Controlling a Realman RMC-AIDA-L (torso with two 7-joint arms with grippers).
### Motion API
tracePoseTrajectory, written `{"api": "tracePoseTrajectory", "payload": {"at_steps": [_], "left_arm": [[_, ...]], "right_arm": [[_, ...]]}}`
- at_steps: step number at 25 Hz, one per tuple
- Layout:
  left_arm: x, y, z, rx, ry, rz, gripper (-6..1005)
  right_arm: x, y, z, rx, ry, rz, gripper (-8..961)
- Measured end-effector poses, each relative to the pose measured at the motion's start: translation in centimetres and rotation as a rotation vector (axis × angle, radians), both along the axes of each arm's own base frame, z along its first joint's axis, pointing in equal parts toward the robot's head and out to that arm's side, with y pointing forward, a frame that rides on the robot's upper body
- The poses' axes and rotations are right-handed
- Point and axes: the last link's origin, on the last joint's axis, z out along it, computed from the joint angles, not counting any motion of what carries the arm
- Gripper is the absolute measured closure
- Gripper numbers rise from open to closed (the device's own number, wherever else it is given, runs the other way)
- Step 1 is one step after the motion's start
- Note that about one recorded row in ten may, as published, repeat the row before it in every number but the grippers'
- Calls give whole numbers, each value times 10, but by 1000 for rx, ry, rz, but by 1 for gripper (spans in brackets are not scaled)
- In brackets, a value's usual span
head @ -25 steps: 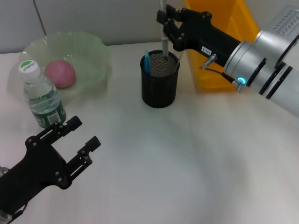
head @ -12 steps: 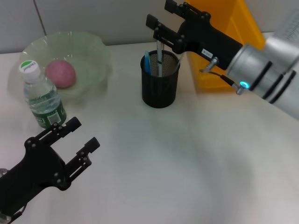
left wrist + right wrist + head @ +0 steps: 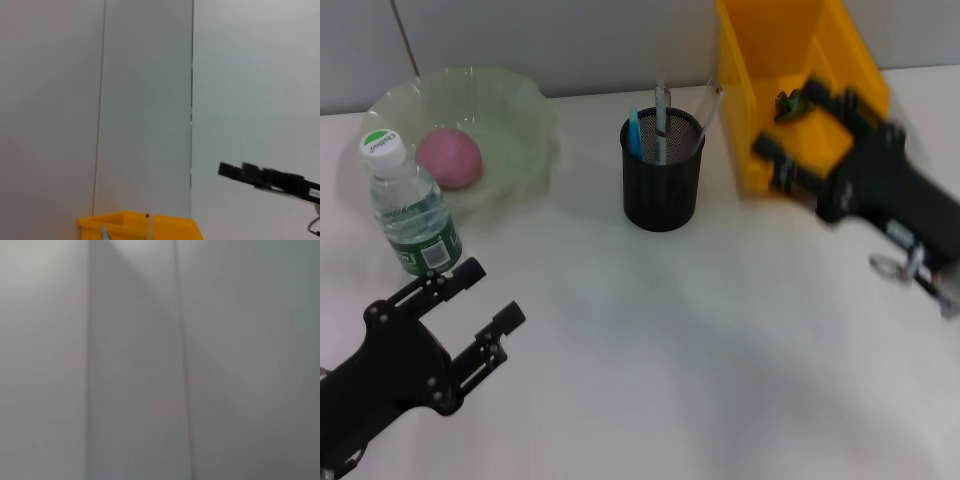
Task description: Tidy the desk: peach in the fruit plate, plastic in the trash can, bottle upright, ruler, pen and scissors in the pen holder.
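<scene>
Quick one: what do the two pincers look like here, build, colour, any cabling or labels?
Both are matte black. The left pincer has two long flat parallel fingers with visible screw heads on a blocky angular body. The right pincer is motion-blurred, with a similar black frame; a small white label and a thin looped cable sit near its wrist.

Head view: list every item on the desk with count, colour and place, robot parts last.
fruit plate: one, pale green translucent, far left of the desk.
peach: one, pink, inside the fruit plate.
bottle: one, clear with green label and white cap, upright in front of the plate.
pen holder: one, black mesh, centre back, holding a blue pen and other slim items.
trash can: one, yellow, far right, something small and dark inside.
desk: one, white.
left hand: black, open, near left, holding nothing.
right hand: black, open, in front of the trash can.
</scene>
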Motion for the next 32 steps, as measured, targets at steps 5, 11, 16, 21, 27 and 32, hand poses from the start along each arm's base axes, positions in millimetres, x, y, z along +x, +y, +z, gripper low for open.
{"api": "tracePoseTrajectory", "payload": {"at_steps": [5, 11, 16, 21, 27, 32], "left_arm": [[-4, -9, -3, -72, 76, -68, 422], [-7, -10, -2, -87, 94, -76, 422], [-12, -7, 1, -66, 109, -48, 422], [-14, -7, 3, -61, 108, -37, 422], [-14, -7, 3, -61, 109, -34, 422], [-14, -7, 3, -60, 107, -32, 422]], "right_arm": [[6, -34, -24, -285, -175, 164, 123], [4, -36, -25, -409, -205, 205, 123], [2, -34, -25, -429, -206, 212, 123], [1, -32, -27, -429, -211, 211, 123], [0, -32, -27, -430, -209, 211, 123], [1, -33, -28, -432, -211, 205, 123]]}}
